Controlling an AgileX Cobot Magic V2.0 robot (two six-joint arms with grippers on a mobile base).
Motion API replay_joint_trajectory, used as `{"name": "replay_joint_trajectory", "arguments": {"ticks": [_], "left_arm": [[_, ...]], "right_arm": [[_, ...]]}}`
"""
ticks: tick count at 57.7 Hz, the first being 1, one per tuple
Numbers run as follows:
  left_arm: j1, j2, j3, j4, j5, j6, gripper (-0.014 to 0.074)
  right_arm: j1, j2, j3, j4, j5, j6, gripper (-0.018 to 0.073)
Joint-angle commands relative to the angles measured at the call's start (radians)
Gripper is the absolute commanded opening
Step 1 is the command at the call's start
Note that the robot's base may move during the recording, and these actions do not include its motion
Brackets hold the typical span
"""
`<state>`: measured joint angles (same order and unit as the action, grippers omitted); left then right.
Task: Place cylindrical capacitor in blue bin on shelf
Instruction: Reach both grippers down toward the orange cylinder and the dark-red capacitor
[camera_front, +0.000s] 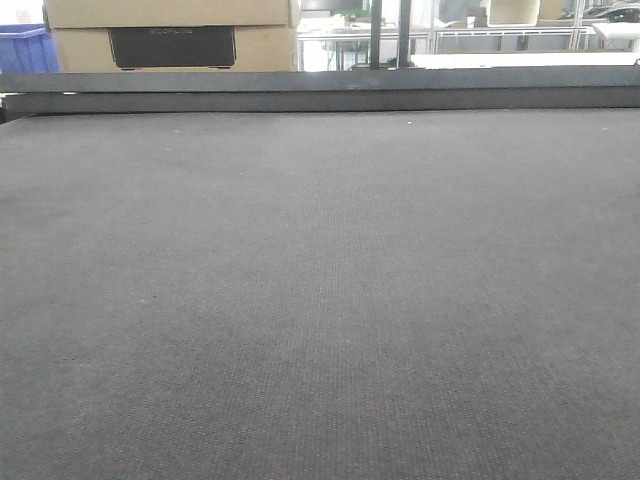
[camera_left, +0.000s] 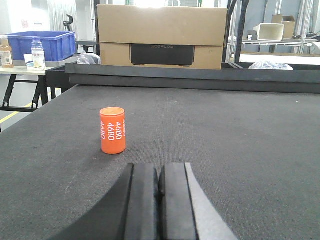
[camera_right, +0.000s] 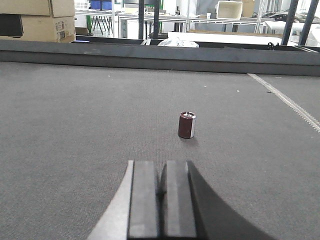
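Observation:
A small dark brown cylindrical capacitor (camera_right: 187, 125) with a silver top stands upright on the dark grey mat, a short way ahead and slightly right of my right gripper (camera_right: 161, 166). That gripper is shut and empty, low over the mat. My left gripper (camera_left: 159, 169) is also shut and empty. An orange cylinder (camera_left: 112, 130) printed "4680" stands upright ahead and to its left. The stainless-steel shelf is out of view. Neither gripper shows in the front view.
The dark mat table (camera_front: 320, 300) has a raised black rail (camera_front: 320, 92) along its far edge. A cardboard box (camera_left: 161, 36) stands behind the rail. A blue crate (camera_left: 42, 42) and bottles sit on a far left side table. A pale strip (camera_right: 287, 100) crosses the mat at right.

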<state>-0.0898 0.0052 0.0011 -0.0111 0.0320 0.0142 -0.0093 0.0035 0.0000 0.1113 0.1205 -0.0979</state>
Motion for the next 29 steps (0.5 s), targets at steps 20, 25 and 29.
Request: {"name": "replay_joint_trajectory", "arguments": {"ticks": [20,25,29], "left_arm": [[-0.005,-0.005,-0.001,-0.014,-0.025,0.002,-0.0111],[-0.005,-0.005,-0.001,-0.014,-0.038,0.002,-0.0111],[-0.005,-0.005,-0.001,-0.014,-0.058,0.002,-0.0111]], "right_arm": [[0.001,-0.004,0.000,-0.005,-0.024,-0.002,-0.0162],[0.001,-0.004,0.000,-0.005,-0.040,-0.002,-0.0162],[0.001,-0.004,0.000,-0.005,-0.076,-0.002,-0.0162]]}}
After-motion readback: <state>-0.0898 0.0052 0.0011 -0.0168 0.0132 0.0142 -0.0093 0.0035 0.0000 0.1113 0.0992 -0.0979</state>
